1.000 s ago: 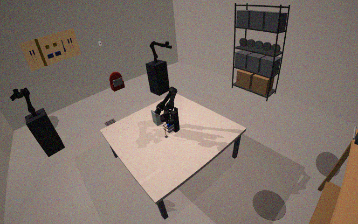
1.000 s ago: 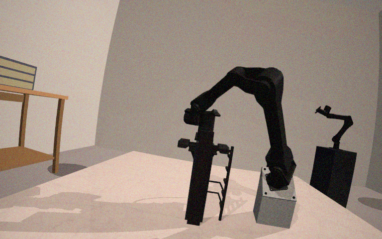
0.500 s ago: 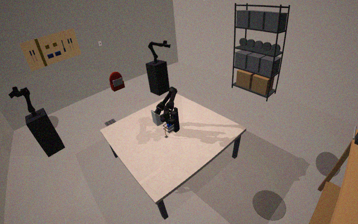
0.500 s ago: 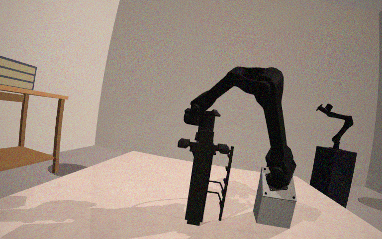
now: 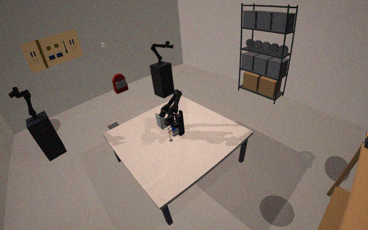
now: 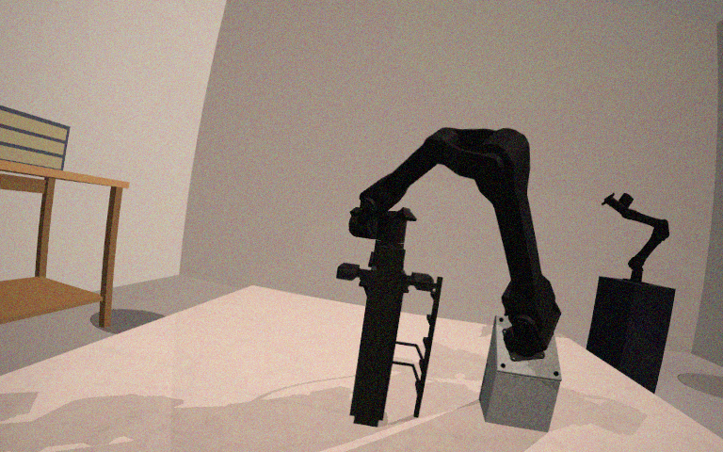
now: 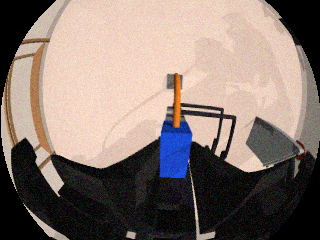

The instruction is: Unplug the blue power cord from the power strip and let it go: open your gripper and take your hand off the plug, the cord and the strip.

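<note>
Top view: one square pale table [image 5: 173,167] on dark legs, standing on a grey floor in a grey-walled room. Around it sit two black pedestals, each with a small arm, one red bin, one pegboard [image 5: 51,50] of tools on the wall, one metal shelf rack [image 5: 267,51] with grey and tan boxes, and a wooden bench at the right edge.

One working arm [image 6: 495,213] is bolted to a grey block [image 6: 520,383] on the table. It arches over and points straight down at a tall black power strip [image 6: 376,346] standing upright near the table's middle, with a black ladder-like rack [image 6: 426,346] just beside it.

Wrist view: one blue plug [image 7: 175,150], boxy, with an orange cord [image 7: 178,103] running from its far end. The gripper [image 7: 175,172] is clamped on the plug, dark fingers either side. Whether the plug is still seated in the strip can't be told.
</note>
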Robot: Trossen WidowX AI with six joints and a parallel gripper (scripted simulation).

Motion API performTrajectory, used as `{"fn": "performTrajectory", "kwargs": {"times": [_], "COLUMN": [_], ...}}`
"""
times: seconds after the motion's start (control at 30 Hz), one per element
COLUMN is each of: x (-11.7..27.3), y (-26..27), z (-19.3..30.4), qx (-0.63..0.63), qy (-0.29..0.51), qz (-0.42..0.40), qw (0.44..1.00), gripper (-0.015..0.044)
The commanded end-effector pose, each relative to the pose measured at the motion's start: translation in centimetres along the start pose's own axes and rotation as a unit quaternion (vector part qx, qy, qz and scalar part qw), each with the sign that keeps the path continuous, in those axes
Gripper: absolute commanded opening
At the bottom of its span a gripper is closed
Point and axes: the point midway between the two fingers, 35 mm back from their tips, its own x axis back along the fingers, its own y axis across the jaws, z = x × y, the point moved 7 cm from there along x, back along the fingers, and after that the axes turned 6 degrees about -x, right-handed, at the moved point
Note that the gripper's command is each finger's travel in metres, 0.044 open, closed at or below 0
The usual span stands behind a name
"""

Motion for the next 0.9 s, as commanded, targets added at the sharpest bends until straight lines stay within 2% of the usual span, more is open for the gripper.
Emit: {"fn": "performTrajectory", "kwargs": {"times": [0.0,0.87], "x": [0.5,1.3], "y": [0.4,0.7], "z": [-2.0,-6.1], "qx": [0.000,-0.001], "qy": [-0.022,-0.021], "qz": [-0.005,-0.005], "qw": [1.000,1.000], "gripper": [0.0000,0.0000]}}
